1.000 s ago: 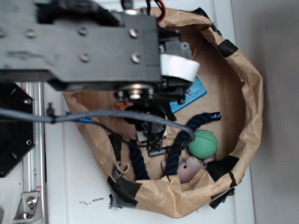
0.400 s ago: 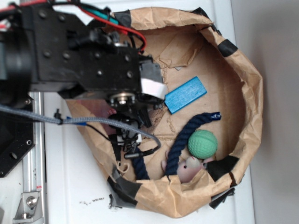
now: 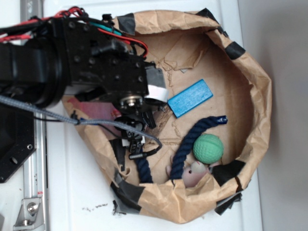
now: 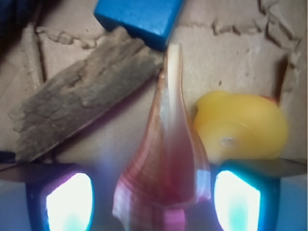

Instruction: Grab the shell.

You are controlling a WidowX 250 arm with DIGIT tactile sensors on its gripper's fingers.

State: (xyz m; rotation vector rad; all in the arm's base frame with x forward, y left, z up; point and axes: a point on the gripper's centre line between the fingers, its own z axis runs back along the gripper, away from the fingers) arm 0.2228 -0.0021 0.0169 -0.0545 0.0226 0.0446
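Observation:
In the wrist view the shell (image 4: 168, 159), tan-pink with brown ridges, lies on the brown paper floor with its long tail pointing away toward the blue block (image 4: 139, 17). My gripper (image 4: 153, 202) is open and straddles the shell's wide end. The right finger (image 4: 237, 202) is close against the shell and the left finger (image 4: 70, 202) stands a gap away. In the exterior view the arm (image 3: 96, 67) hangs over the left of the paper basket and hides the shell.
Grey-brown bark (image 4: 82, 103) lies left of the shell, a yellow rubber duck (image 4: 240, 127) right of it. In the basket (image 3: 260, 106) lie the blue block (image 3: 190, 97), a dark blue rope (image 3: 185, 144), a green ball (image 3: 208, 148) and a pink toy (image 3: 195, 174).
The arm has moved left and pulled back in the exterior view, uncovering the blue block. The gripper now sits lower over the basket's left side.

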